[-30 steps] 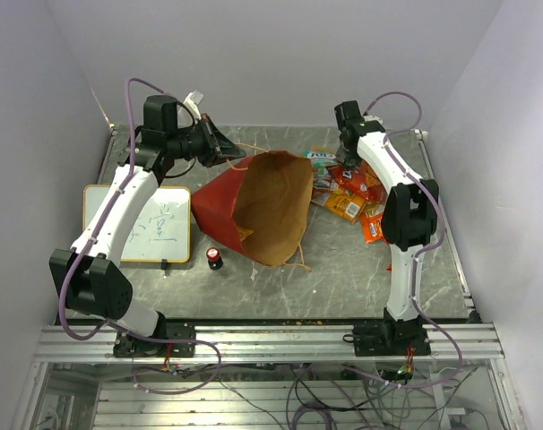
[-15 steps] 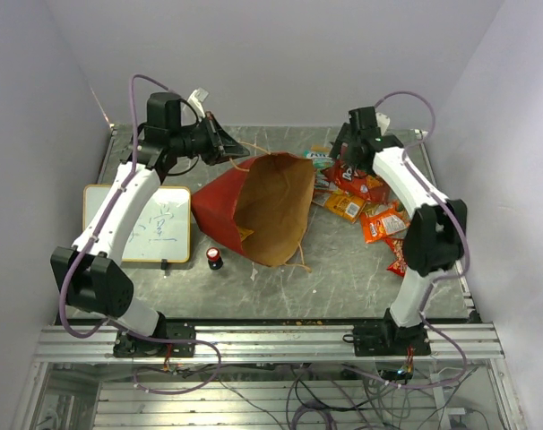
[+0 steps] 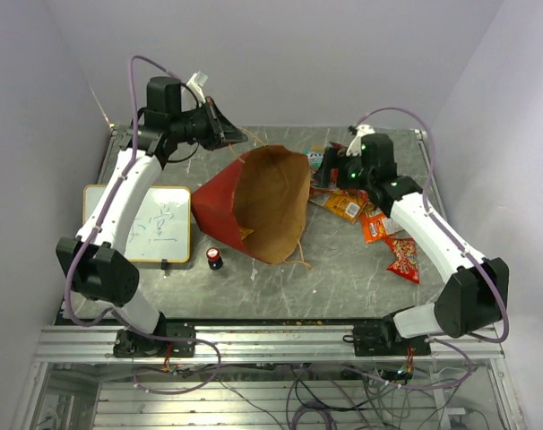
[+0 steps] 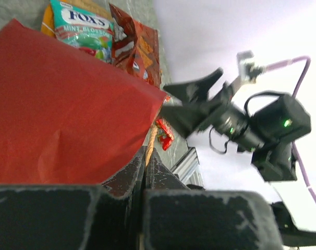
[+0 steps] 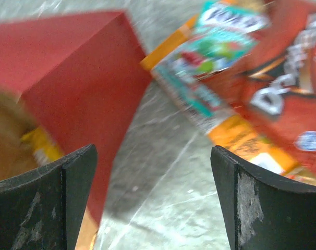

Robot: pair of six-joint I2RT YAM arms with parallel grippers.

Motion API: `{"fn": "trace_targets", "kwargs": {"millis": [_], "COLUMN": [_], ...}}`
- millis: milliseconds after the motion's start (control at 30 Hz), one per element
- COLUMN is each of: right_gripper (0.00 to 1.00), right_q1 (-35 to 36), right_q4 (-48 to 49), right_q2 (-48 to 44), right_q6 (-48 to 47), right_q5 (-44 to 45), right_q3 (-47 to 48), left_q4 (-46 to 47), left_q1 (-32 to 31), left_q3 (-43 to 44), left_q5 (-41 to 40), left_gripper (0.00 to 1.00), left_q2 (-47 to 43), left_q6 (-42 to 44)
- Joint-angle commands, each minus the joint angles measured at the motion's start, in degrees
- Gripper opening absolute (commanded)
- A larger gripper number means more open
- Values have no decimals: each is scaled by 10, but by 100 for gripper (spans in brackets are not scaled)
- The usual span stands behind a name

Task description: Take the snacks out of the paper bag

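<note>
The paper bag (image 3: 254, 202), red outside and brown inside, lies on the table with its open mouth facing right. My left gripper (image 3: 227, 134) is raised behind it, shut on the bag's cord handle (image 4: 150, 140). My right gripper (image 3: 330, 172) hangs open and empty just right of the bag's rim (image 5: 69, 67), over the snacks. Snacks lie to the right: a green-teal pack (image 5: 215, 47), a red chip bag (image 5: 283, 88), an orange packet (image 3: 346, 208) and a small red packet (image 3: 404, 260). A yellow packet (image 5: 40, 146) shows inside the bag.
A white board with writing (image 3: 155, 224) lies left of the bag. A small red-and-black cylinder (image 3: 215, 258) stands at the bag's near left corner. Walls close in the table on the left, right and back.
The right arm swung over the snack pile toward the bag's mouth, and its jaws opened. Its elbow moved out to the right. The left gripper kept its hold on the handle.
</note>
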Motion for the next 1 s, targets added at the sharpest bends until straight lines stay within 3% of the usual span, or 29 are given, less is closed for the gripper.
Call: {"fn": "trace_targets", "kwargs": {"millis": [0, 267, 467, 700, 800, 967], "right_gripper": [89, 81, 76, 76, 77, 79], "right_q1": [67, 170, 179, 180, 180, 181], "right_q4": [70, 71, 86, 68, 45, 25], "right_q2": [-30, 25, 34, 20, 6, -39], "right_q6": [38, 166, 197, 199, 179, 71], "right_q5": [-93, -6, -2, 65, 97, 132], "right_q3": [-63, -86, -95, -97, -93, -93], "left_q4": [-79, -38, -44, -58, -61, 8], "left_q1": [-3, -15, -42, -47, -47, -47], "left_q3": [101, 173, 229, 222, 155, -31], "left_q5": [-65, -55, -49, -33, -32, -27], "left_gripper": [7, 7, 7, 7, 7, 7], "left_q2": [40, 71, 92, 68, 31, -55], "left_q6": [69, 90, 112, 157, 173, 126]}}
